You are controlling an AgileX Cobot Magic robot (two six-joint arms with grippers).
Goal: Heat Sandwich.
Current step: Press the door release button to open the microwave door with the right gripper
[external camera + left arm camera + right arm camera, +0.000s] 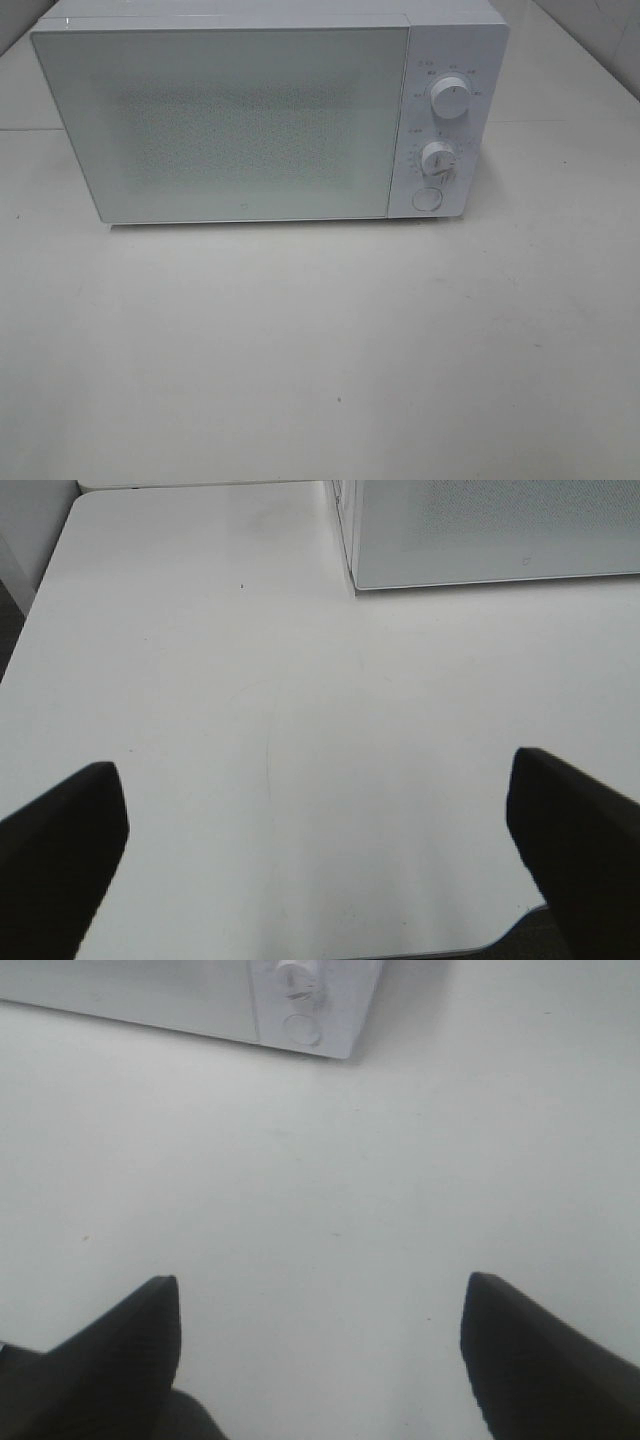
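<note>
A white microwave (250,110) stands at the back of the white table (320,350) with its door shut. Its panel on the right carries two dials (450,98) and a round button (426,199). The sandwich is out of view in every frame. Neither gripper shows in the exterior high view. In the left wrist view my left gripper (315,850) is open and empty over the bare table, with the microwave's lower corner (480,540) ahead. In the right wrist view my right gripper (320,1350) is open and empty, with the microwave's dial panel (300,1000) ahead.
The table's front edge and a rounded corner (470,945) show in the left wrist view. A darker floor strip (15,620) lies beyond the table's side edge. Tiled walls rise at the back corners (610,30).
</note>
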